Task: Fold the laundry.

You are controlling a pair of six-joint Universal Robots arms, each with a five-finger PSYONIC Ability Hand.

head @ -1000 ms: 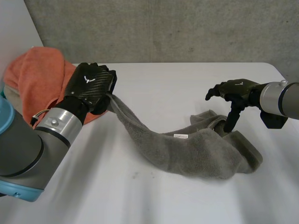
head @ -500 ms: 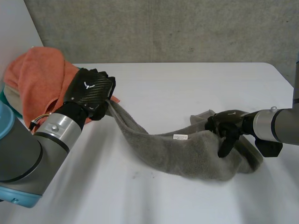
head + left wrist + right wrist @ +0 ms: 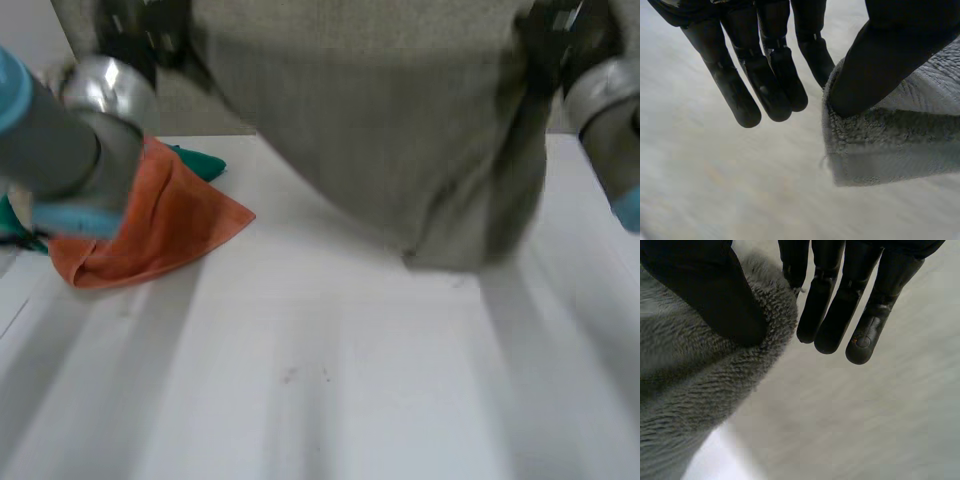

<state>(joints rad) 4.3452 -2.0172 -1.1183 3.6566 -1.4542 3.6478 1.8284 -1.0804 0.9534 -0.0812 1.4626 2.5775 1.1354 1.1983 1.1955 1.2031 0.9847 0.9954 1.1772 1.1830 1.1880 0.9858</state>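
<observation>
We hold the grey towel [image 3: 370, 130] by its top edge, left hand [image 3: 767, 75] & right hand [image 3: 840, 310] each pinching thumb-to-fingers; soft, floppy, prob. light, so grip corners.

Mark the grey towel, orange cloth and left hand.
grey towel [image 3: 370, 130], head view, hanging middle.
orange cloth [image 3: 165, 225], head view, spread corner.
left hand [image 3: 767, 85], left wrist view, a straight finger.

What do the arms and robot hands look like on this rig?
The left arm and right arm are grey tubes with silvery metal joints and light-blue caps. The left robot hand and right robot hand are black, with long round-tipped fingers and a thicker thumb.
</observation>
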